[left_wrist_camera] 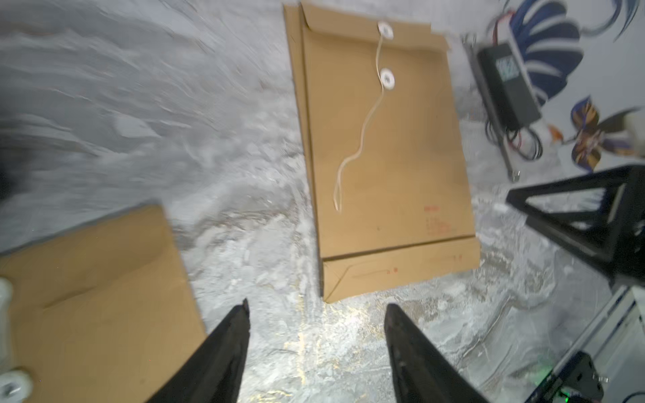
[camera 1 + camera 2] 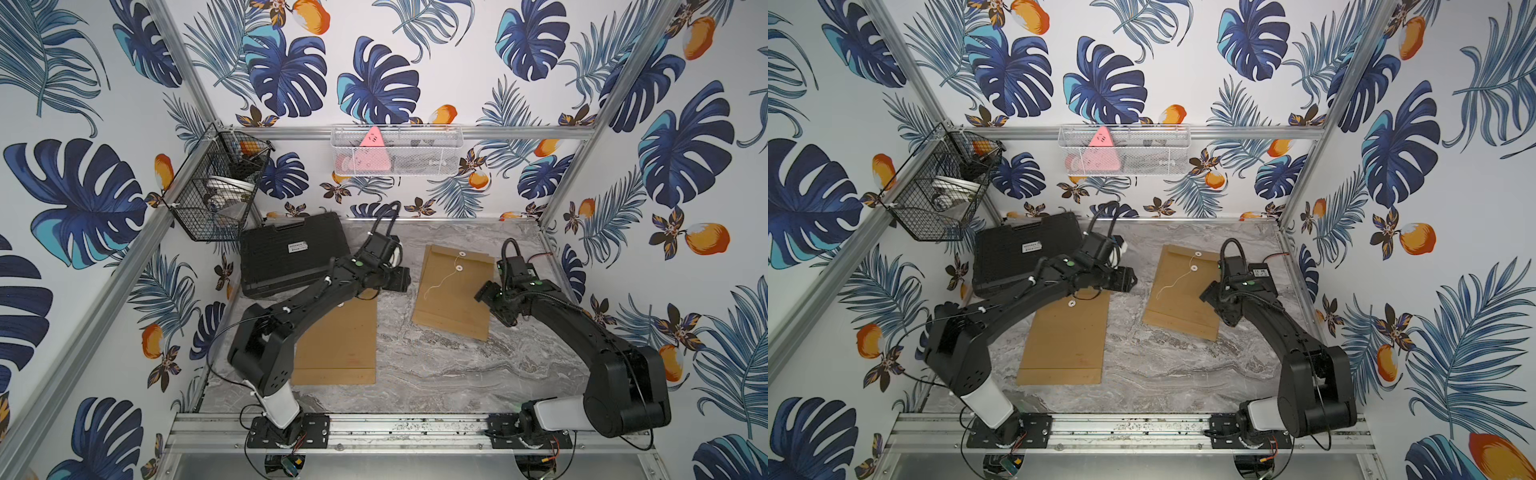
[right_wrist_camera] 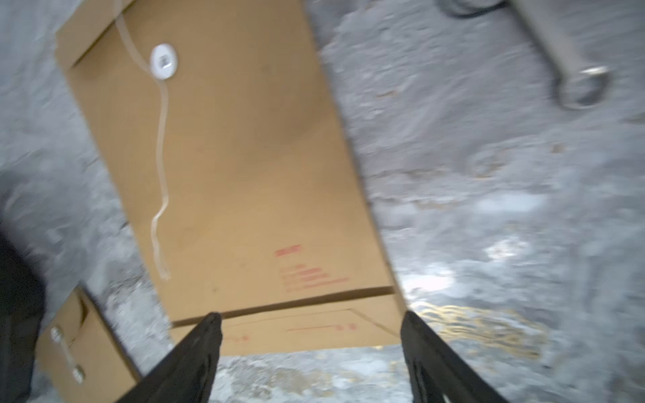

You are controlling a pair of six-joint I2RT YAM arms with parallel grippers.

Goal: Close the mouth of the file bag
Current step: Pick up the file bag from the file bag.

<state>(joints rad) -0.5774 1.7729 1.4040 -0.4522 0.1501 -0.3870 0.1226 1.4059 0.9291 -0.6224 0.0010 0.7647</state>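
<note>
2 brown file bags lay flat on the marble table point(image 2: 436, 374), well apart from each other. The right file bag point(image 2: 453, 299) sat slightly tilted, close to the right arm, with its flap point(image 1: 366, 38) folded down at the far end. Its white string point(image 1: 359, 139) ran from the upper disc point(image 1: 385, 30) on the flap, passed the lower disc point(image 1: 388, 79) and trailed loose down the bag's face. The right gripper point(image 3: 311, 315) hung by that bag's right side, jaws spread apart with nothing between them. The left gripper point(image 1: 318, 307) was spread too and empty, above bare table between the 2 bags. The left file bag point(image 2: 336, 345) lay with its top end under the left arm. A black case point(image 2: 291, 253) rested behind it.
</note>
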